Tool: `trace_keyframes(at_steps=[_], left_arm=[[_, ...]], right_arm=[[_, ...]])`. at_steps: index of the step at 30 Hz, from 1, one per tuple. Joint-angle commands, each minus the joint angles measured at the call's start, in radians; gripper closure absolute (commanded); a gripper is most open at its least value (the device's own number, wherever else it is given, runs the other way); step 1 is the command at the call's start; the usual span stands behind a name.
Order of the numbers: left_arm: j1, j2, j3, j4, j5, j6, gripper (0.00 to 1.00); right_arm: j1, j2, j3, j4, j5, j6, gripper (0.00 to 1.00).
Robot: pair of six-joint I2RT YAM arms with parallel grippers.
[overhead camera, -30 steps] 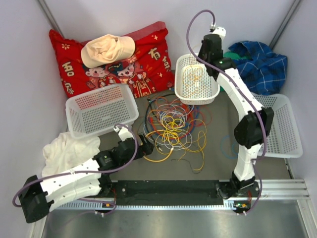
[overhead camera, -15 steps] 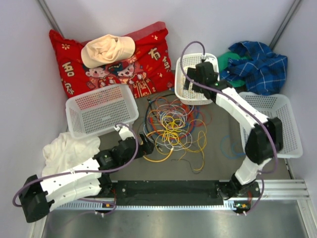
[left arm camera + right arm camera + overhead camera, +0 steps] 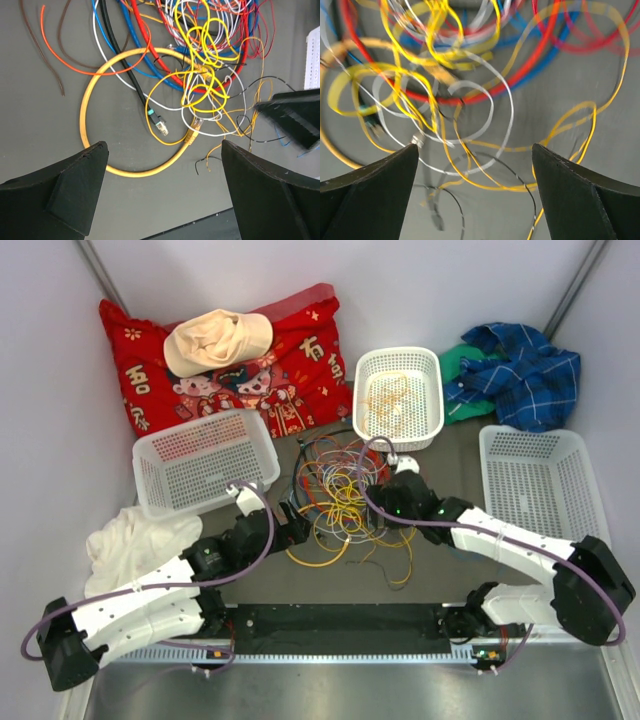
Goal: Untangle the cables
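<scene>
The cables lie in a loose tangle of yellow, red, blue, white, orange and black wires on the grey table between my two arms. My left gripper hovers open at the tangle's left edge. In the left wrist view it hangs above a thick yellow cable loop and a black cable's teal plug. My right gripper is low over the tangle's right side. In the blurred right wrist view it is open, with thin yellow and black wires below the gap and nothing gripped.
A small white basket at the back holds a few orange and yellow wires. Larger white baskets stand at left and right. A red pillow with a beige hat, a blue plaid cloth and a white cloth ring the area.
My right arm swung from above the small back basket down to the tangle's right side, and its gripper opened. The left arm only rose slightly.
</scene>
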Motion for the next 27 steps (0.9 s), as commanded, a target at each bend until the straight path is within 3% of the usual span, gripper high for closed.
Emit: trace_keyframes(at_steps=[1,2,5,6,9,14,17,21,27], left_arm=[[0.002,0.002,0.037,-0.018,0.034,-0.026,0.01],[0.002,0.007,0.038,-0.021,0.038,-0.034,0.01],[0.002,0.007,0.05,-0.053,0.054,-0.043,0.01],[0.002,0.004,0.058,-0.064,0.052,-0.041,0.01],[0.002,-0.022,0.063,-0.097,0.043,-0.044,0.01],[0.002,-0.1,0.053,-0.087,-0.006,-0.037,0.01],[0.002,-0.142,0.063,-0.046,-0.041,0.024,0.01],[0.002,-0.147,0.115,0.013,-0.1,0.126,0.01],[0.002,-0.111,0.208,0.067,-0.173,0.275,0.01]], right_arm=[[0.02,-0.018,-0.054,0.111,-0.033,0.062,0.07],[0.02,0.006,-0.051,0.125,-0.038,0.063,0.08],[0.028,0.028,-0.026,0.125,-0.046,0.062,0.33],[0.046,0.016,-0.013,0.127,-0.033,0.06,0.58],[0.092,-0.044,0.036,0.093,0.032,0.043,1.0],[0.165,-0.147,0.214,-0.054,0.098,-0.009,1.0],[0.209,-0.19,0.403,-0.171,0.122,-0.07,1.0],[0.258,-0.163,0.738,-0.339,0.18,-0.194,1.0],[0.259,-0.106,1.024,-0.481,0.175,-0.24,1.0]])
